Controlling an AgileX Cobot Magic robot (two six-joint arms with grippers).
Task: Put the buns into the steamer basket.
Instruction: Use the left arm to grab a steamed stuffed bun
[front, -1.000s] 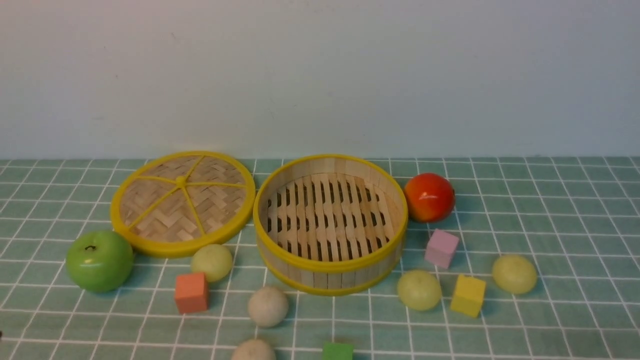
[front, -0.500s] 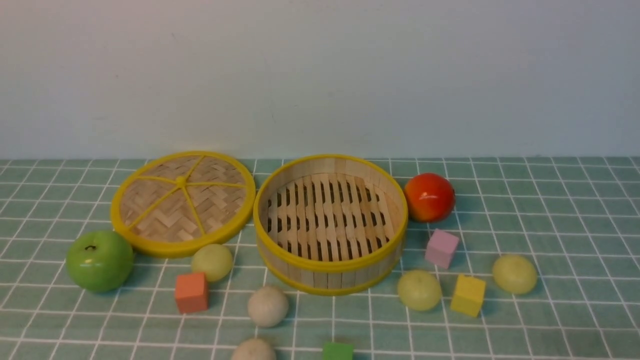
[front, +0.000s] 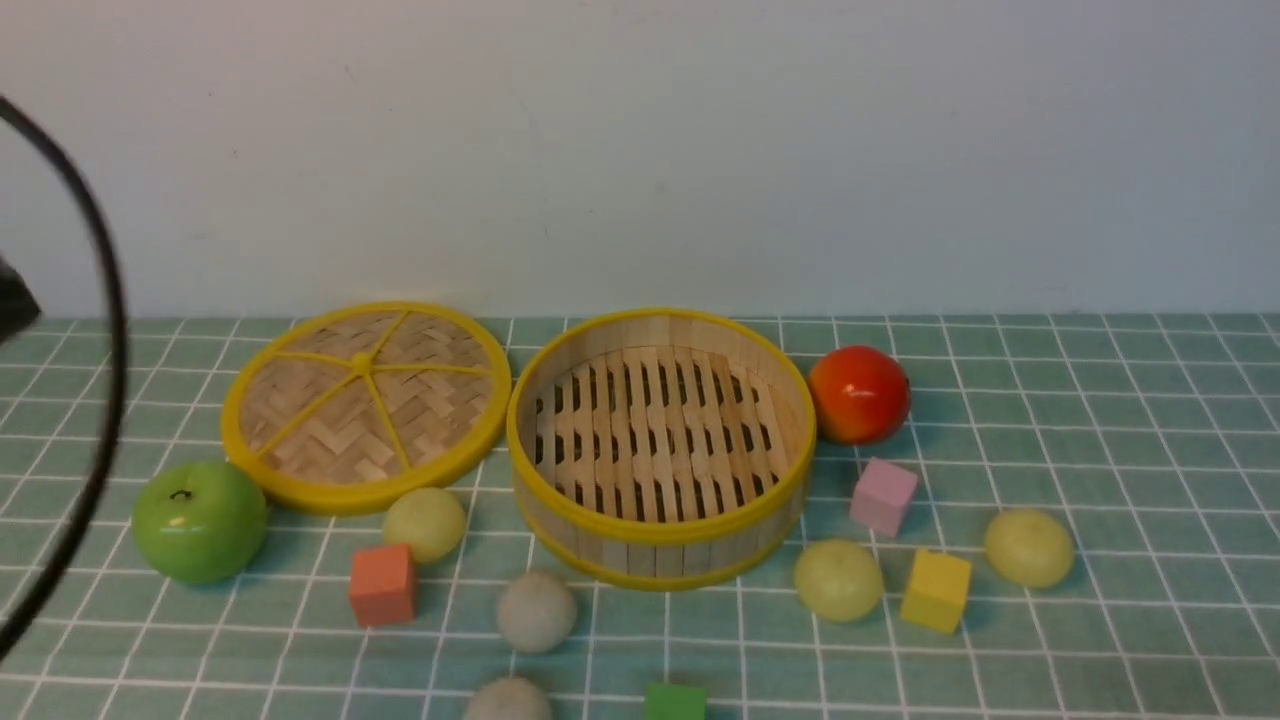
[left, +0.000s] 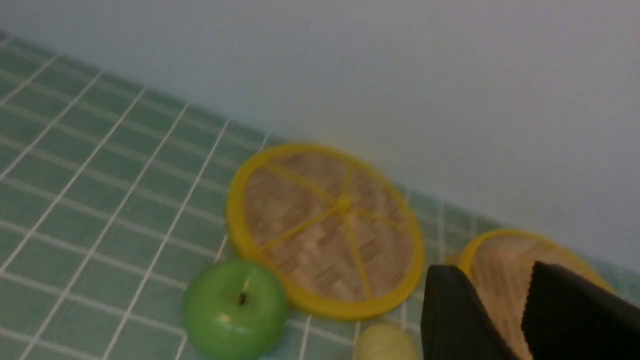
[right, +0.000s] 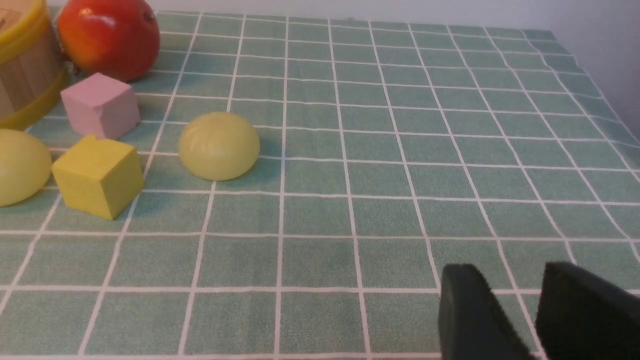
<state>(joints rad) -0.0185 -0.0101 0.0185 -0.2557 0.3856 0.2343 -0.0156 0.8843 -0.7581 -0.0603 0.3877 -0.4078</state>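
Five buns (front: 838, 580) lie on the tiled cloth (front: 1100, 450), all outside the steamer basket (front: 662, 548): three off its front-left, two off its front-right. Left gripper (left: 495, 285): jaws parted, nothing gripped. Right gripper (right: 510, 285): jaws parted, nothing gripped.

Steamer basket (front: 660, 545): pale bare wood slats, matt; smooth yellow rims, plastic-looking.
Lid (front: 365, 400): woven bamboo strip, rough; smooth yellow rim and spokes.
Yellow-green bun (right: 219, 145): smooth, faint sheen, fine swirl lines on top.
Off-white bun (front: 536, 612): duller, matt.
Green apple (front: 200, 520) and red-orange fruit (front: 858, 393): glossy, bright highlights.
Yellow block (right: 98, 175): matt, flat-coloured.
Table cover (right: 380, 150): matt, slightly wrinkled.
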